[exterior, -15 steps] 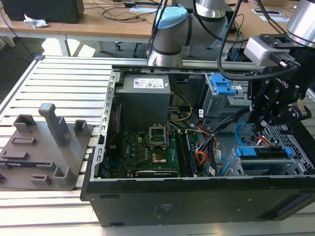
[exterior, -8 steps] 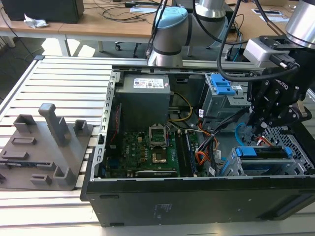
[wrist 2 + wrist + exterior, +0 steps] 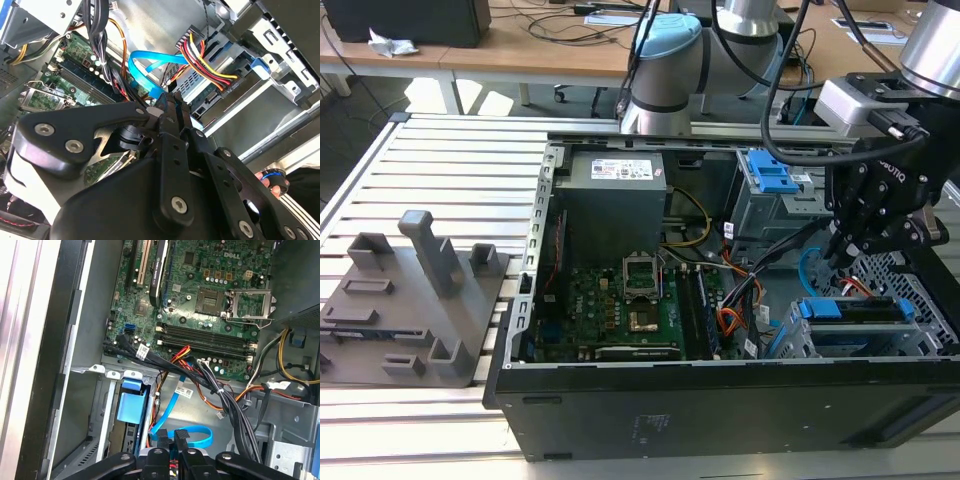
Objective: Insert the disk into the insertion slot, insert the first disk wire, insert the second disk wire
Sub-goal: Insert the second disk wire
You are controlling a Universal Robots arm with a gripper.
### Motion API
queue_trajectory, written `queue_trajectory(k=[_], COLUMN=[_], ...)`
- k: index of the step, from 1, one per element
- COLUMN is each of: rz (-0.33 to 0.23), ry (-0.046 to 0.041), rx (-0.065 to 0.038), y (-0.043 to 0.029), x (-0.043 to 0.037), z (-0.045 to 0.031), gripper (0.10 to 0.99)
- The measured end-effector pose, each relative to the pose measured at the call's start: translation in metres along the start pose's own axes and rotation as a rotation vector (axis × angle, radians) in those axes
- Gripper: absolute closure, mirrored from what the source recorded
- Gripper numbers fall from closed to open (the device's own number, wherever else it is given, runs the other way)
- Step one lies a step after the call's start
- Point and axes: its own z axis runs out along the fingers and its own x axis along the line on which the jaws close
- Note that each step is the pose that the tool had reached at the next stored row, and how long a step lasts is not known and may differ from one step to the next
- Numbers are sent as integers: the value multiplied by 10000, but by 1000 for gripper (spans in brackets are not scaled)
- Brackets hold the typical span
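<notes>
While the black gripper [image 3: 169,447] clamps together on the thin glossy light-blue wire [image 3: 192,434], blue-framed silver disk [image 3: 850,310] seated in the grey perforated metal slot [image 3: 920,345].

disk [image 3: 850,310] in insertion slot [image 3: 920,345]; second disk wire [image 3: 145,67] looped beside it

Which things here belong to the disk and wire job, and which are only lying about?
Belonging to the job:
- disk, sitting in the insertion slot
- second disk wire, light blue, looping just ahead of the claw
- claw, low over the disk's connector end

Only lying about:
- grey fixture block on the slatted table
- power supply
- motherboard
</notes>
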Motion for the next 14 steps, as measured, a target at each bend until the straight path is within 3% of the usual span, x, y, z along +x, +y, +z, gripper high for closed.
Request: queue_trajectory(k=[4, 14], rz=[0, 0], ry=[-1, -3], rx=[0, 0], y=[5, 47], x=[28, 271], z=[2, 20], gripper=[922, 922])
